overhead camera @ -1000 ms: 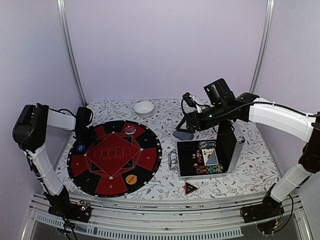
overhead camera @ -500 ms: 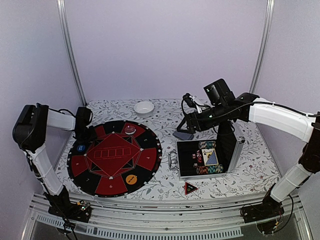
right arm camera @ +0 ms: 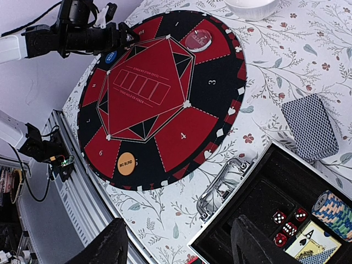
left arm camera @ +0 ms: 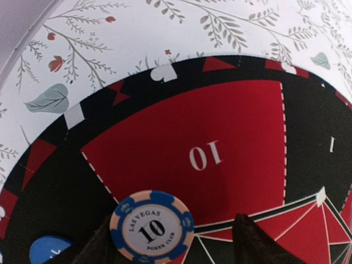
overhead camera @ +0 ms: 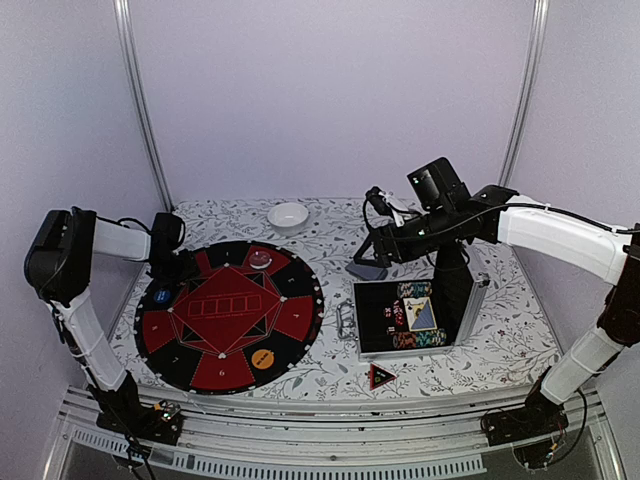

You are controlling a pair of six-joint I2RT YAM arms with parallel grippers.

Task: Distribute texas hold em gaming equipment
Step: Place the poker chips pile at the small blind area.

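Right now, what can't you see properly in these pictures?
Left wrist view: the blue disc is cut off by the bottom edge, hiding its words.
Right wrist view: the bowl is cut by the top edge, and the case runs off the corner.
Top view: the chips in the case are too small to count.

Round mat (overhead camera: 228,316) left of case (overhead camera: 372,330), card deck (overhead camera: 367,271) behind case, marker (overhead camera: 381,376) in front

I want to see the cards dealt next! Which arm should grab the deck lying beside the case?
Right. The right gripper, open, hangs near the deck. The left gripper is far across the mat, over a chip.
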